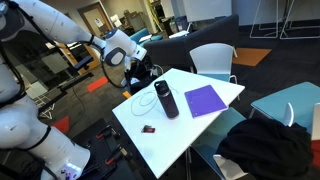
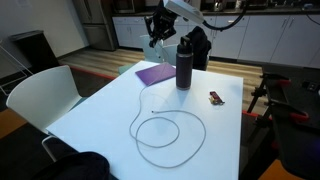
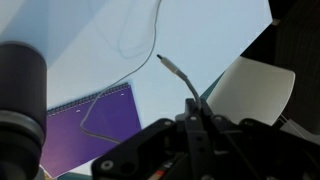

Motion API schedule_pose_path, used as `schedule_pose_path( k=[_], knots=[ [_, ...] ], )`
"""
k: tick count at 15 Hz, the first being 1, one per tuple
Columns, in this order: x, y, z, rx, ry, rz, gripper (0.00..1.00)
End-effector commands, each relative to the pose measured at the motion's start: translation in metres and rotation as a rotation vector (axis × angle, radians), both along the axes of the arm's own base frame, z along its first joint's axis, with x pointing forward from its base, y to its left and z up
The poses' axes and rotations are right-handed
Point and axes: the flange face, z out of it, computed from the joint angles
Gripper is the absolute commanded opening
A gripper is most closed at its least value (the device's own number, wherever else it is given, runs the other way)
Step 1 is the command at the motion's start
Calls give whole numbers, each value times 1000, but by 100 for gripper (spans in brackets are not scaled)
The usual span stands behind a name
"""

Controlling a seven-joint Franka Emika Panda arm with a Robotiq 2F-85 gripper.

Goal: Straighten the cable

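Between the fingers (image 3: 187, 127) (pressed together) runs the cable (image 3: 172, 70).

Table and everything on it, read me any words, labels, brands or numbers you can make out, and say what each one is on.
No text is readable in any view.
The bottle: dark, no legible label.
The notebook: plain purple cover, no print visible.
The small dark object on the table: any print is too small and blurred to read.
The cable: no markings visible.
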Motion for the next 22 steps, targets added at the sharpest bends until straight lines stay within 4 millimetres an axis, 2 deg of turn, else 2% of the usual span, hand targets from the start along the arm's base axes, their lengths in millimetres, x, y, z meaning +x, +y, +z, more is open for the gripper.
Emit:
schedule_pose_path(
  k=[1,3,6,10,12,16,22],
  knots=[
    [0,-2,1,-2,1,2,5],
    [0,2,1,-2,1,8,1],
    [33,-23,19,21,-79,-103,1],
    [85,-82,52,32,-150,-264,1],
    [110,-110,58,12,-166,-339,1],
    [150,-148,46,-13,-148,-470,1],
    [183,-179,33,-26,-205,-625,1]
  ],
)
